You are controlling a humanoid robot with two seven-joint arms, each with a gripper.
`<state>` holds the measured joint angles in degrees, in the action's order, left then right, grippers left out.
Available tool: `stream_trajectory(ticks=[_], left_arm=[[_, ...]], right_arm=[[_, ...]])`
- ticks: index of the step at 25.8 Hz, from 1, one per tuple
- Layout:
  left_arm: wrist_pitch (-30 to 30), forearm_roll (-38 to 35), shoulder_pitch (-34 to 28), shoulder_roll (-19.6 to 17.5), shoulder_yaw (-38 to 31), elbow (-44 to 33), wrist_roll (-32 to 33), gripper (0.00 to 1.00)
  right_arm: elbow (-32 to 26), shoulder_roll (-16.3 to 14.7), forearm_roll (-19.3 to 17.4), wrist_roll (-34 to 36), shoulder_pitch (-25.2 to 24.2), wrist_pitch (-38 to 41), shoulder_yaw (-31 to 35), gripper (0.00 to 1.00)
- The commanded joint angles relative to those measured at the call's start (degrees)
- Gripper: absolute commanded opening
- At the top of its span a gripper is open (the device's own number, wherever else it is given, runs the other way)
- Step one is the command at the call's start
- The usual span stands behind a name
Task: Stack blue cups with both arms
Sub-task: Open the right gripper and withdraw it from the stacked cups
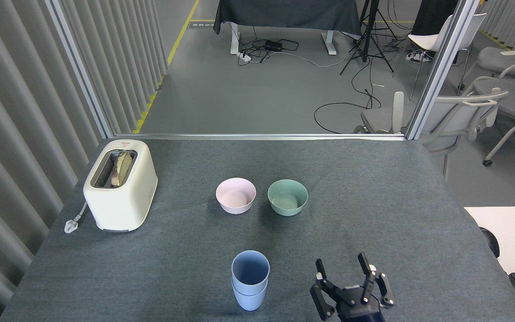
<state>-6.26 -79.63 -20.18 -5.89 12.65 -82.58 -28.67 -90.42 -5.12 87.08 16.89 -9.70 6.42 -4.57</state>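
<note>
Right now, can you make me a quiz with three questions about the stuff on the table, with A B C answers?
1. Where do the blue cups stand?
A. In front of the two bowls, near the table's front edge
B. Behind the toaster
C. Inside the green bowl

2. How many bowls are on the table?
A. One
B. Two
C. Four

3. What is the right gripper doing?
A. Squeezing a cup
B. Holding a bowl
C. Open and empty, to the right of the cups

Answers:
1. A: the cups sit on the grey table, nearer the front than the pink bowl and the green bowl.
2. B: only the pink one and the green one show.
3. C: its two fingers are spread apart with nothing between them, clear of the nested cups.
</note>
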Motion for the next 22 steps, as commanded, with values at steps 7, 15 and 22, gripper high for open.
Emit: stream_trajectory(ticks=[7, 15, 22], left_arm=[[0.73, 0.0, 0.49, -0.26, -0.08, -0.48, -0.07, 1.0], [0.55, -0.09, 0.49, -0.35, -0.16, -0.21, 0.01, 1.0], [0.29, -0.09, 0.31, -0.35, -0.25, -0.3, 0.01, 1.0]], right_arm=[[0.94, -1.21, -3.23, 7.9, -17.28, 5.71, 10.54, 1.0], [0.94, -1.56, -4.11, 9.39, -19.92, 5.36, 10.81, 1.0], [0.68, -1.56, -4.11, 9.3, -19.83, 5.18, 10.81, 1.0]])
